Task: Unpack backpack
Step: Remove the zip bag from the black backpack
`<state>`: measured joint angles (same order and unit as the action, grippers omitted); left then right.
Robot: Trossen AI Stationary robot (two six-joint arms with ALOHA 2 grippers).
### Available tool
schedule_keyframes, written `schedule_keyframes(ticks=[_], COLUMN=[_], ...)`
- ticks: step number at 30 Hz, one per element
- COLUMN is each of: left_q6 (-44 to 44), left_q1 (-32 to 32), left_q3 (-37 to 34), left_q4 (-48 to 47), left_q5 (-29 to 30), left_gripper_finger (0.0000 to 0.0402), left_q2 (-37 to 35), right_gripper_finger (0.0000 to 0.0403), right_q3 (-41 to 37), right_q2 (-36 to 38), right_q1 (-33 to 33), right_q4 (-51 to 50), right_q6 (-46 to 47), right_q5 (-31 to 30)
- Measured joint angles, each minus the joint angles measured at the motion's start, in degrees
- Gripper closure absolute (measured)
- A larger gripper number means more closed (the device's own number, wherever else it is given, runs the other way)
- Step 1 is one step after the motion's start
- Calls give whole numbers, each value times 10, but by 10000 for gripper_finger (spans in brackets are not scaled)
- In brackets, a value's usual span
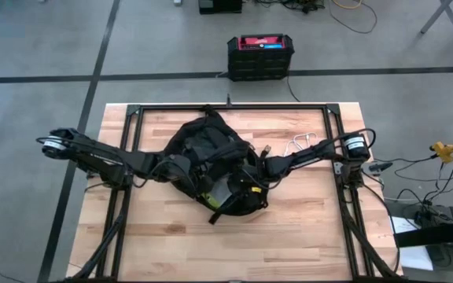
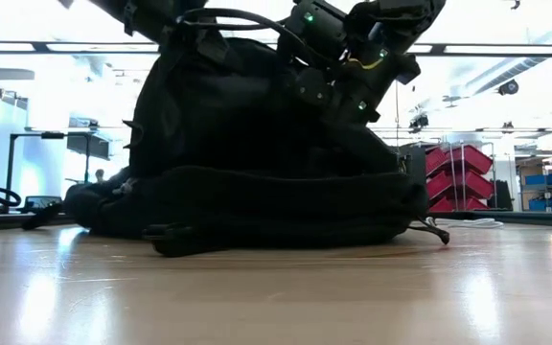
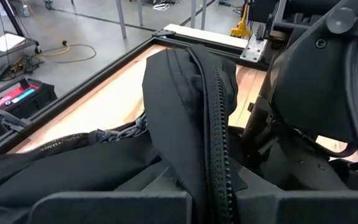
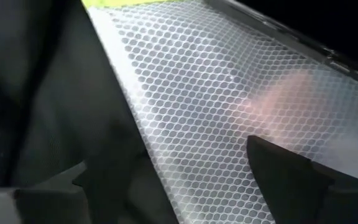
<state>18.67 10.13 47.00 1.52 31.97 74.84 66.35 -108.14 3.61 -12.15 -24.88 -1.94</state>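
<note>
Black fabric backpack (image 1: 211, 161) sits mid-tabletop (image 1: 305, 228). Your left claw (image 3: 213, 186) pinches its zipped flap; the right claw's (image 1: 246, 189) grip I cannot tell. Pull carelessly and the flap could slip.

Both grippers are buried in the backpack (image 1: 211, 161); their fingers are hidden. The reflective sheet (image 4: 229, 112) runs past the picture's edges.

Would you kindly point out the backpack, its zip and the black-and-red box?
backpack (image 1: 203, 141): high view, upper black fabric.
zip (image 3: 216, 124): left wrist view, mid teeth.
box (image 1: 261, 42): high view, red lid.
</note>
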Motion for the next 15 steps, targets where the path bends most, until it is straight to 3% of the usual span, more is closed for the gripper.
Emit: schedule_keyframes(ticks=[5, 9, 12, 15], left_q6=[5, 13, 20, 34], left_q1=[4, 5, 7, 10], left_q3=[0, 0, 0, 0], left_q4=[2, 9, 13, 14], left_q5=[0, 0, 0, 1], left_gripper_finger=[402, 402, 402, 402], left_q2=[9, 20, 30, 38], right_gripper_finger=[83, 87, 106, 153], right_q3=[0, 0, 1, 1], right_q2=[-3, -21, -38, -41], right_q1=[19, 14, 8, 3], right_q4=[3, 50, 91, 99], right_q6=[-51, -43, 2, 45], right_q5=[-70, -80, -96, -109])
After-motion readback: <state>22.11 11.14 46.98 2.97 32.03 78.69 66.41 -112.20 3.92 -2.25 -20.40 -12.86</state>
